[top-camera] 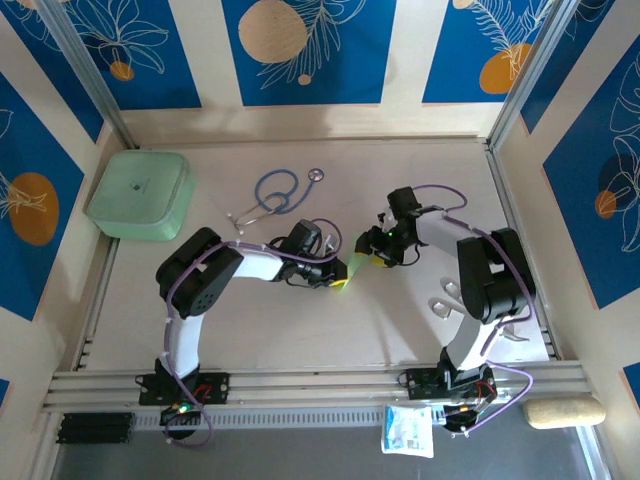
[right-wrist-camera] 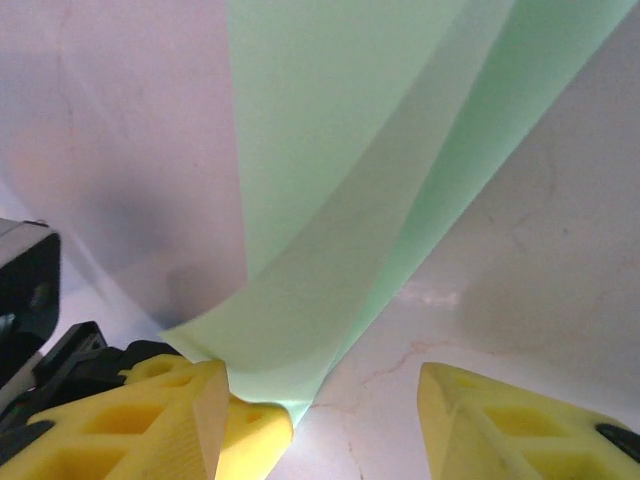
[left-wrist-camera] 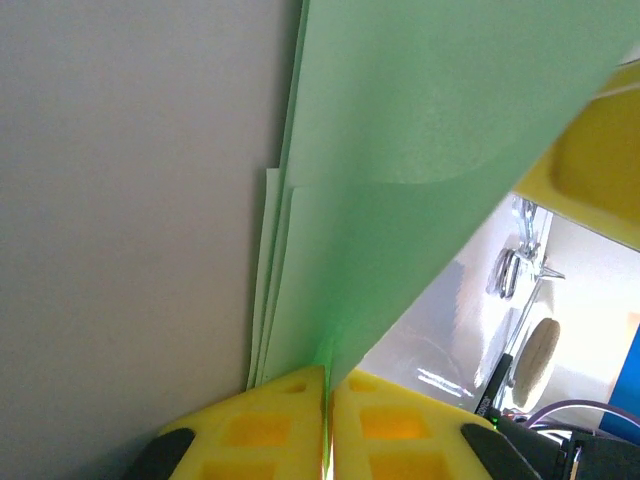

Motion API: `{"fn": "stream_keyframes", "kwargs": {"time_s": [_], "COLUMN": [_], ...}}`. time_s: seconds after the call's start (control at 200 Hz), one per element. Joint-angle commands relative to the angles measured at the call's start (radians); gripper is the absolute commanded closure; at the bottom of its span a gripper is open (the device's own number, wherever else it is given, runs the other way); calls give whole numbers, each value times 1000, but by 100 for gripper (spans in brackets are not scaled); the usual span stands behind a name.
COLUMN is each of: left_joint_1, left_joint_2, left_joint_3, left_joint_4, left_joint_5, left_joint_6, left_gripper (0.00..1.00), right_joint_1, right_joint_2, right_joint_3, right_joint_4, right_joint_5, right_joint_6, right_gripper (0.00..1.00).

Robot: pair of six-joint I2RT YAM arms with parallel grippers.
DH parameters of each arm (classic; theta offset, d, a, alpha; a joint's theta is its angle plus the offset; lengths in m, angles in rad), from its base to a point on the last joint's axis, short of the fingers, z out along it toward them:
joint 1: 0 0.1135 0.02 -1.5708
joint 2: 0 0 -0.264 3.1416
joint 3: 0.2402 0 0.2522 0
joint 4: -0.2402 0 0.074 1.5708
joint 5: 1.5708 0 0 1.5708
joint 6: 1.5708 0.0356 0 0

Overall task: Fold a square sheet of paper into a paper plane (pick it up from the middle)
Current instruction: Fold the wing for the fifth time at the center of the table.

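Meeting over the middle of the pale surface (top-camera: 300, 330), two robot arms point their yellow-tipped pincers at one folded paper (top-camera: 350, 268). The paper is thin, plain, pale green and unmarked. It sits between the two pincers, lifted at an angle above the surface.

In the left wrist view the paper (left-wrist-camera: 400, 150) rises as a long smooth band, with several stacked edges showing along its left side where layers overlap. The left pincer (left-wrist-camera: 327, 395) is pressed together on its lower end, with the green sheet pinched in the seam between the two yellow fingers (left-wrist-camera: 260, 430).

In the right wrist view the paper (right-wrist-camera: 320, 150) narrows downward into a soft curved fold with at least two layers. The right pincer (right-wrist-camera: 322, 385) stands apart, its two fingers wide of each other; the paper's low end lies just beside one finger and well clear of the other.

Counted from above: two arms, one left pincer (top-camera: 336, 274), one right pincer (top-camera: 375, 255), one paper. At the far left sits one mint-green box (top-camera: 140, 195) with rounded corners. One blue stethoscope (top-camera: 278, 192) lies behind the arms.
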Motion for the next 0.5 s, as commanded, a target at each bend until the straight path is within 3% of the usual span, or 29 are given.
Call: {"fn": "stream_keyframes", "kwargs": {"time_s": [0.0,0.27,0.495], "left_joint_1": [17,20,18], "left_joint_2": [-9,-5,-57], "left_joint_3": [-17,-8,4], "left_joint_4": [6,4,-91], "left_joint_5": [10,22,-18], "left_joint_6": [-15,-15,53], "left_gripper": [90,87,79], "right_joint_1": [15,32,43], "right_joint_2": [43,139,204], "right_joint_3": [34,88,113], "right_joint_4": [-23,-35,-83], "right_joint_5": [-3,28,97], "right_joint_6": [-30,-22,16], "right_gripper": [47,47,49]}}
